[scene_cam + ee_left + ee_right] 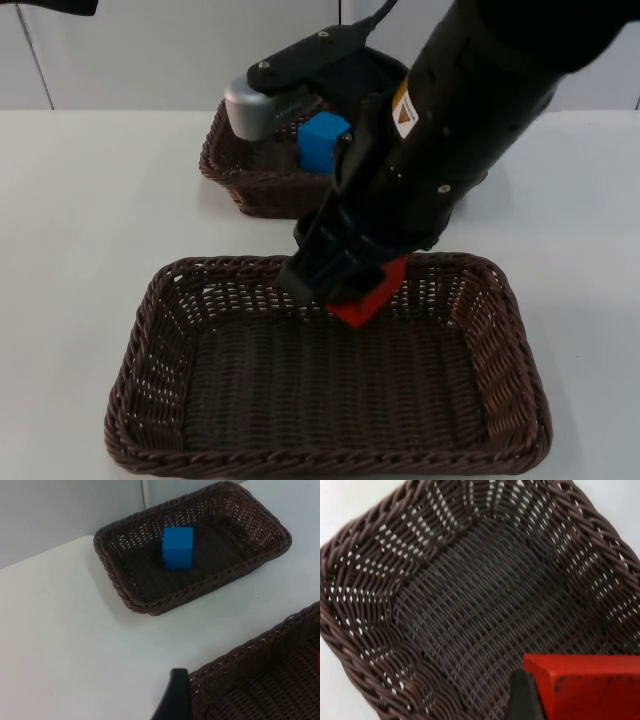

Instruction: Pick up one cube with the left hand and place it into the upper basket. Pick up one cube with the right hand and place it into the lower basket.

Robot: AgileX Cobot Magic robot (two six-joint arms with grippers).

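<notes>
One red cube (367,297) hangs clamped in right claw (345,285) above lower basket (150,330).

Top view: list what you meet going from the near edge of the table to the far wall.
lower basket → red cube held by the right gripper over that basket → upper basket with the blue cube in it → grey partition wall.

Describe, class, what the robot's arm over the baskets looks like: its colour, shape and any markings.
The right arm is black, thick and rounded, with small pale screw heads and a white-and-orange sticker. It narrows to a black, blocky right pincer. A silver-grey rounded part with a black plate sits beside it.
</notes>
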